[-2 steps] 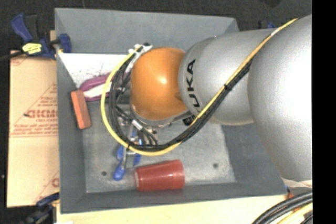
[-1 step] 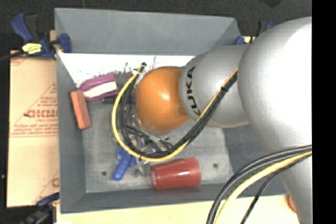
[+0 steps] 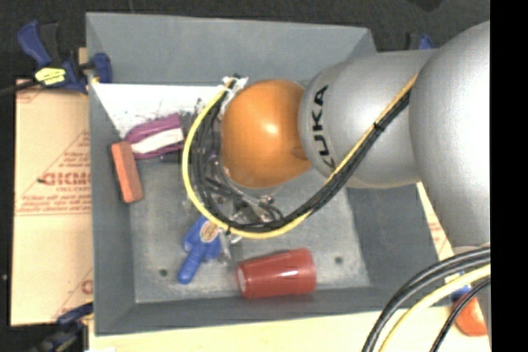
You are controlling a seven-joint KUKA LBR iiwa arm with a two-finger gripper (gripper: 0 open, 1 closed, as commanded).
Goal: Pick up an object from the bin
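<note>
My gripper [image 3: 233,217] is low in the middle of the bin, mostly hidden under the arm's orange cover and its cables. Just to its lower left lies a blue plastic thing [image 3: 195,250] with a long handle-like end pointing to the front left; its upper end touches or sits right beside the gripper. A red cylinder [image 3: 276,274] lies on its side near the front wall, just below the gripper.
An orange block [image 3: 126,171] lies along the left wall. A purple and white thing [image 3: 156,136] lies at the back left, next to a white sheet [image 3: 132,99]. The arm covers the bin's right half.
</note>
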